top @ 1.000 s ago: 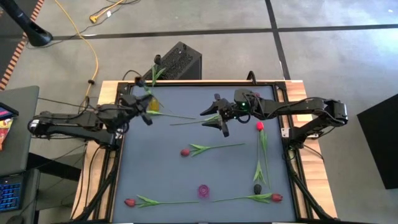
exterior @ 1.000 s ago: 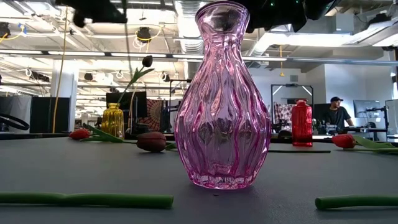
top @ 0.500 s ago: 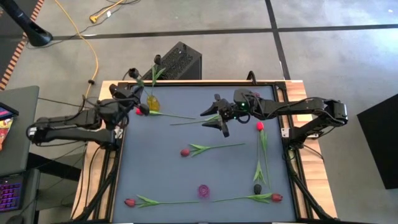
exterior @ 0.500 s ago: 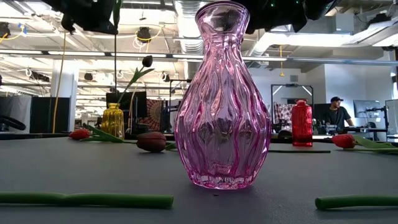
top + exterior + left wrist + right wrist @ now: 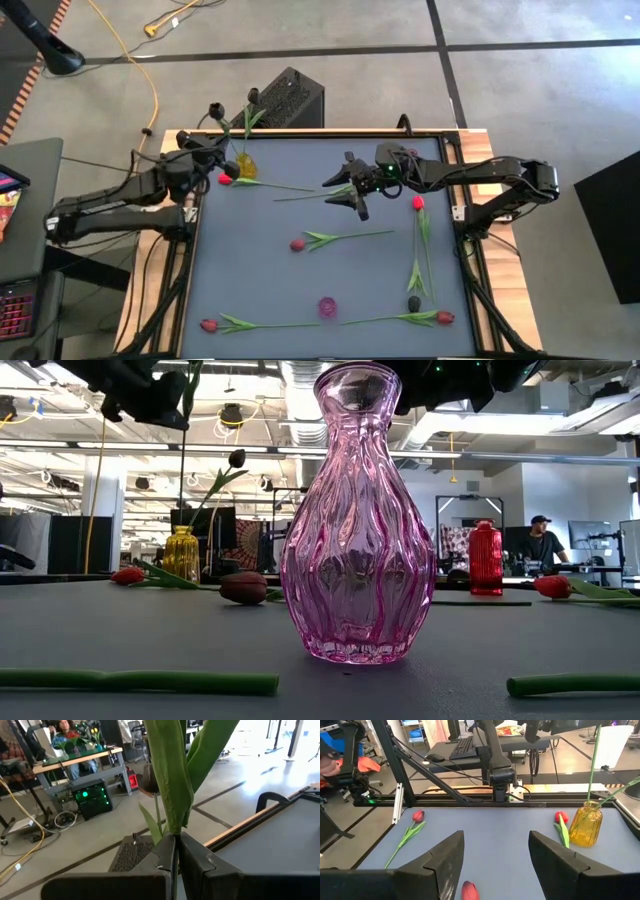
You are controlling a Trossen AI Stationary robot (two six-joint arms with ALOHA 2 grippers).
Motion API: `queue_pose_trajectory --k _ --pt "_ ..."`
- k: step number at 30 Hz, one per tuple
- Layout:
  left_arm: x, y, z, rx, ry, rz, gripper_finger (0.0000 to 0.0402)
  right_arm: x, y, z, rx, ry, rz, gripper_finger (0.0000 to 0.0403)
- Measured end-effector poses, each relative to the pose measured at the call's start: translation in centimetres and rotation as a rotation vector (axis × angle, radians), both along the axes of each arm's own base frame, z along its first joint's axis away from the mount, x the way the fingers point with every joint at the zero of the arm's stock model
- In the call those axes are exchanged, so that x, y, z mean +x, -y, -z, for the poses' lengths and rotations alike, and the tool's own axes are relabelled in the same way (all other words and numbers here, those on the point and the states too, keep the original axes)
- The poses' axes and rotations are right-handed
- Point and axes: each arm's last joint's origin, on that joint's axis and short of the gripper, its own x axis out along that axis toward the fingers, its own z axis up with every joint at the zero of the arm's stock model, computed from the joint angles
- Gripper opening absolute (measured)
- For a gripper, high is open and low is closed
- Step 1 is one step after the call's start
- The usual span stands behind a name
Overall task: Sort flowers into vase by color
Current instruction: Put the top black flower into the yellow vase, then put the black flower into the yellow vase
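My left gripper (image 5: 207,152) is shut on a dark-headed tulip (image 5: 215,109) at the table's far left corner, above the yellow vase (image 5: 244,166). In the low view its stem (image 5: 182,460) runs straight down to that vase's mouth (image 5: 181,528). Another dark tulip (image 5: 253,95) stands in the vase. My right gripper (image 5: 346,191) hovers open over a stem (image 5: 305,195) lying mid-table. Other tulips lie flat: red (image 5: 223,180), crimson (image 5: 297,244), red (image 5: 418,203), near-black (image 5: 414,303), red (image 5: 445,318), red (image 5: 208,325). My left gripper pinches the tulip between its two fingers (image 5: 192,855), on the stem where the leaves wrap it (image 5: 175,827). The fingers lie across the stem. The flower is lifted and upright, head above the gripper. Whether its lower end is inside the yellow vase, I cannot tell.
A pink glass vase (image 5: 327,306) stands near the near edge, large in the low view (image 5: 358,520). A red vase (image 5: 485,558) stands far right. A black box (image 5: 288,98) sits beyond the far edge. A person (image 5: 541,543) sits in the room behind.
My left gripper has moved toward the table's far left corner, carrying the tulip. The stem has shifted left until it lines up over the yellow vase, and the dark head now shows beyond the far edge. The right arm has kept still.
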Motion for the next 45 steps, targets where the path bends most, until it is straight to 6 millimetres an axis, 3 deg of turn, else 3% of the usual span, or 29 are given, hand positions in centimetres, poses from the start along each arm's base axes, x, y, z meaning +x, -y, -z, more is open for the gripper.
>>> queue_pose_trajectory --k 29,38,45 --pt "2.2 -4.5 4.0 -0.221 -0.079 -0.091 0.0008 -0.1 -0.1 0.5 0.015 -0.058 -0.001 0.0249" --pt "2.0 -4.6 4.4 -0.25 -0.101 -0.104 0.0094 -0.2 -0.1 0.8 0.022 -0.089 -0.002 0.0249" --pt "2.0 -4.2 5.0 -0.349 -0.121 0.007 0.0158 -0.2 -0.1 0.9 0.037 -0.096 0.002 0.0249"
